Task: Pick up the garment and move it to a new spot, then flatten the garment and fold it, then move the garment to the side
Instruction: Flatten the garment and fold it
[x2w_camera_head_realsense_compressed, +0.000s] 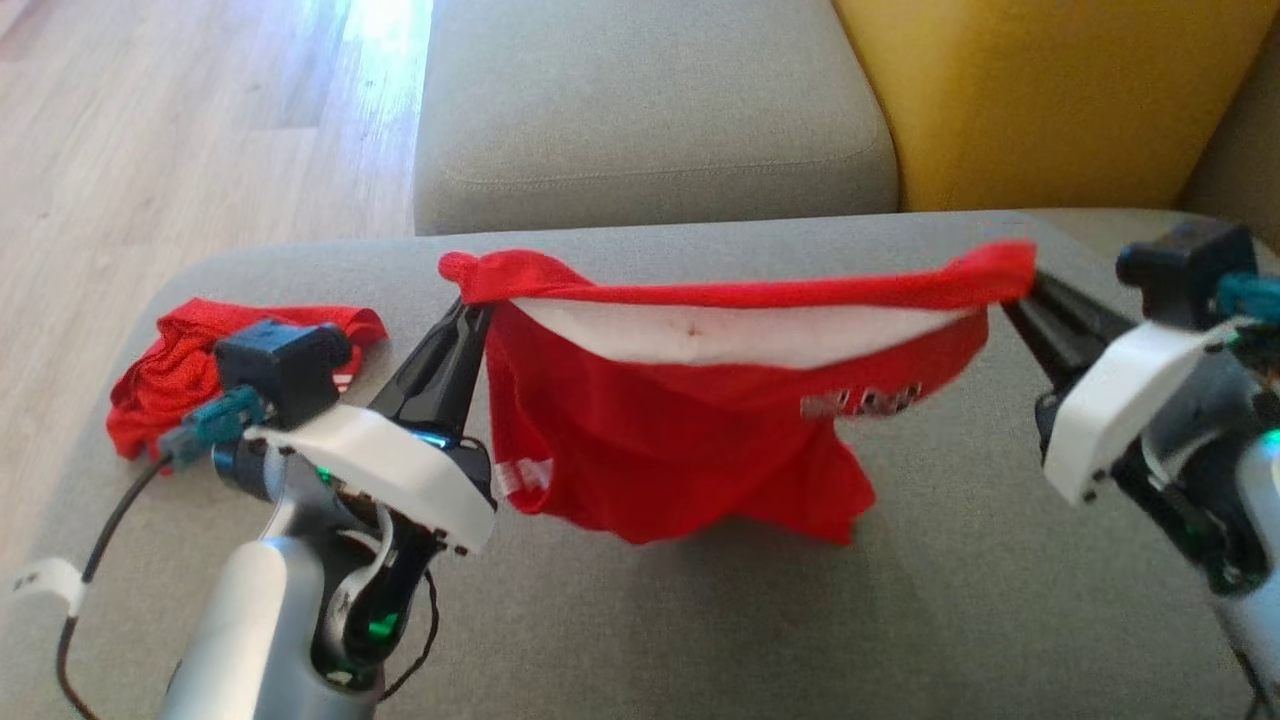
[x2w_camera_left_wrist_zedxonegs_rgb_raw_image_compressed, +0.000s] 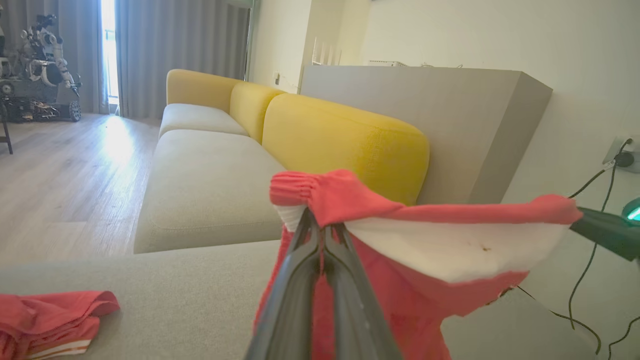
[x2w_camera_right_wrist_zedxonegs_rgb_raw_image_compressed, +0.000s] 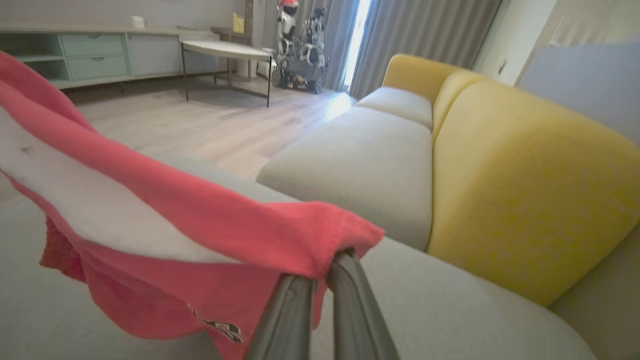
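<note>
My left jaws and my right jaws are both pinched fully shut, each on one end of the waistband of the red garment (x2w_camera_head_realsense_compressed: 690, 450). It hangs stretched between them with its white inner band facing up and its legs drooping below the jaws toward the grey seat cushion (x2w_camera_head_realsense_compressed: 950, 600). From the head view the lowest hem seems to be just off the cushion or barely brushing it; I cannot tell which. I judge the step in hand to be carrying the garment to its new spot and laying it down for flattening. To do that well, I should hold both pairs of jaws level and evenly spread, so the waistband is taut but not strained. Then I should lower them together so the hem lands first beneath the jaws and the cloth unrolls flat as I draw back toward myself. The cloth looks bunched just below the left jaws, so a slow drag should help it open. The second red garment (x2w_camera_head_realsense_compressed: 170, 370) lies outward of my left jaws, well apart. I should set down clear of it, toward the right jaws' side, and open only once the band rests on the cushion.
</note>
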